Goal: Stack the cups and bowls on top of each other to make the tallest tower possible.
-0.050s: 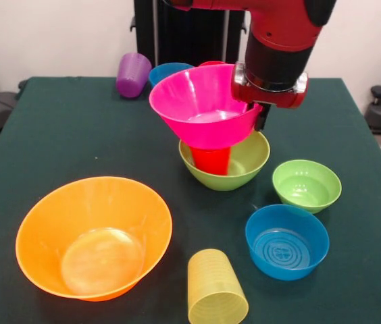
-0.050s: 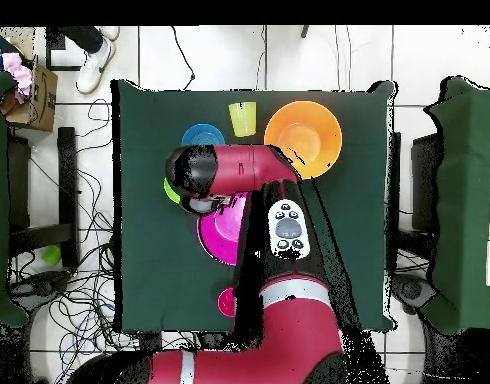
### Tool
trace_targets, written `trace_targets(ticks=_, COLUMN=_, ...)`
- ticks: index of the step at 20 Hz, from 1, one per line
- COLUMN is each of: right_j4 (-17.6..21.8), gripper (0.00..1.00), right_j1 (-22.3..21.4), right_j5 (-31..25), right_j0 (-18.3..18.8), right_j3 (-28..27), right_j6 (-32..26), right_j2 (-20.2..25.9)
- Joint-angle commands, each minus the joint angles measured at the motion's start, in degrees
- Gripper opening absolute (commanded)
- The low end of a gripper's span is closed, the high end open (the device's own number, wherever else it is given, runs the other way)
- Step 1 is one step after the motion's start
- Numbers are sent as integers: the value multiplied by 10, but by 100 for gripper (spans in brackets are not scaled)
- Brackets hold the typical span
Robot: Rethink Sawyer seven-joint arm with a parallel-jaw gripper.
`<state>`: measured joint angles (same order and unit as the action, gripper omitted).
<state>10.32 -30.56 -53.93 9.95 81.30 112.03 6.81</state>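
While hot pink bowl [image 1: 200, 108] is held tilted over bright red cup [image 1: 211, 160] inside med. lime green bowl [image 1: 244, 165], gripper [image 1: 263, 115] at pink rim; fingers closed on it.

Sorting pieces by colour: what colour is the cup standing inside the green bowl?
Bright red cup, under the tilted pink bowl; front view shows it best.

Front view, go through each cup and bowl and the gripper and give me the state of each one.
hot pink bowl: tilted, held up by the gripper
bright red cup: in the medium green bowl
medium green bowl: upright
small green bowl: upright, empty
blue bowl: upright, empty
orange bowl: upright, empty
yellow cup: on its side
purple cup: tipped over
gripper: at pink bowl's rim, fingers closed on it
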Motion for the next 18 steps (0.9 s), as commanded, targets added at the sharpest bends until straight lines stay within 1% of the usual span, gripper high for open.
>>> trace_targets(ticks=1, right_j4=25, gripper=0, right_j1=17, right_j5=19, right_j0=3, right_j3=21, right_j6=-93, right_j2=81)
trace_targets(ticks=6, right_j4=33, gripper=0, right_j1=17, right_j5=13, right_j0=-4, right_j3=17, right_j6=-80, right_j2=77)
trace_targets(ticks=10, right_j4=42, gripper=0, right_j1=27, right_j5=21, right_j0=-12, right_j3=7, right_j6=-69, right_j2=71)
trace_targets(ticks=12, right_j4=45, gripper=0, right_j1=27, right_j5=14, right_j0=-18, right_j3=1, right_j6=-65, right_j2=66)
trace_targets(ticks=14, right_j4=56, gripper=0, right_j1=23, right_j5=13, right_j0=-12, right_j3=4, right_j6=-82, right_j2=62)
trace_targets(ticks=15, right_j4=71, gripper=0, right_j1=19, right_j5=10, right_j0=-14, right_j3=3, right_j6=-86, right_j2=51)
trace_targets(ticks=18, right_j4=75, gripper=0, right_j1=16, right_j5=11, right_j0=-7, right_j3=8, right_j6=-93, right_j2=53)
